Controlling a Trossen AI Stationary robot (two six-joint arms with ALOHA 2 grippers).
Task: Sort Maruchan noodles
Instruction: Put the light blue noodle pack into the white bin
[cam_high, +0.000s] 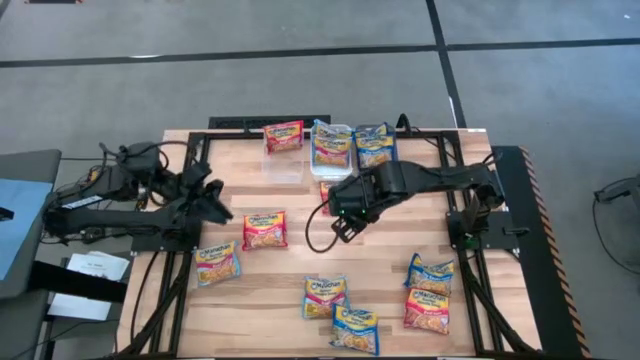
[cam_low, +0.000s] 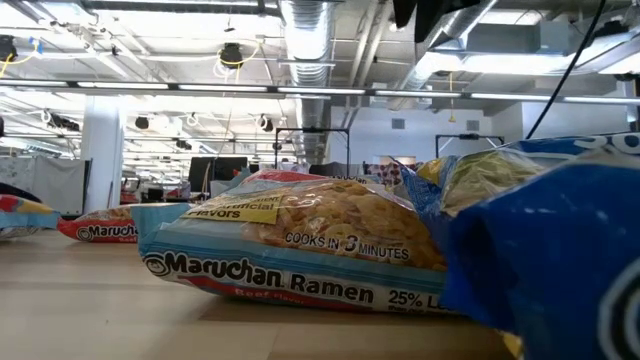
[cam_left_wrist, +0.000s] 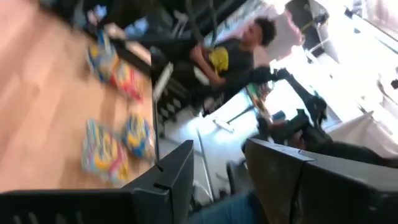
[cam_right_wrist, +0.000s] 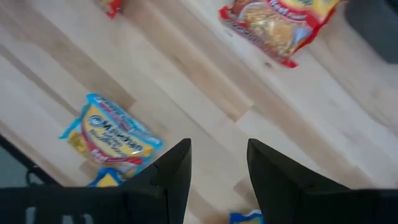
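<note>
**Both grippers empty, packets spread over the table**

From above, you had the left gripper (cam_high: 212, 200) over the table's (cam_high: 290, 255) left side, beside a red packet (cam_high: 265, 230), holding nothing. The right gripper (cam_high: 345, 222) hung near the middle, also empty. Packets sat in three bins at the far edge: a red one (cam_high: 283, 136) in a clear bin (cam_high: 331, 146) and overlapping ones in each of the two beside it. A further packet (cam_high: 218, 263) lay near the left edge, two more (cam_high: 325, 296) at the near middle, and two (cam_high: 430, 272) at the near right.

At table height, you saw a beef packet (cam_low: 300, 245) lying flat close to the camera, a blue packet (cam_low: 560, 250) overlapping it on the right, and another red one (cam_low: 100, 228) farther off at the left.

In your left wrist view, the fingers (cam_left_wrist: 177, 171) stood apart with nothing between them; packets (cam_left_wrist: 115, 140) lay on the wood, and a seated person (cam_left_wrist: 227, 56) showed beyond the table.

In your right wrist view, the fingers (cam_right_wrist: 174, 165) were spread and empty above bare wood, with a blue-edged packet (cam_right_wrist: 109, 137) to one side and a red-banded one (cam_right_wrist: 280, 22) farther off.
</note>
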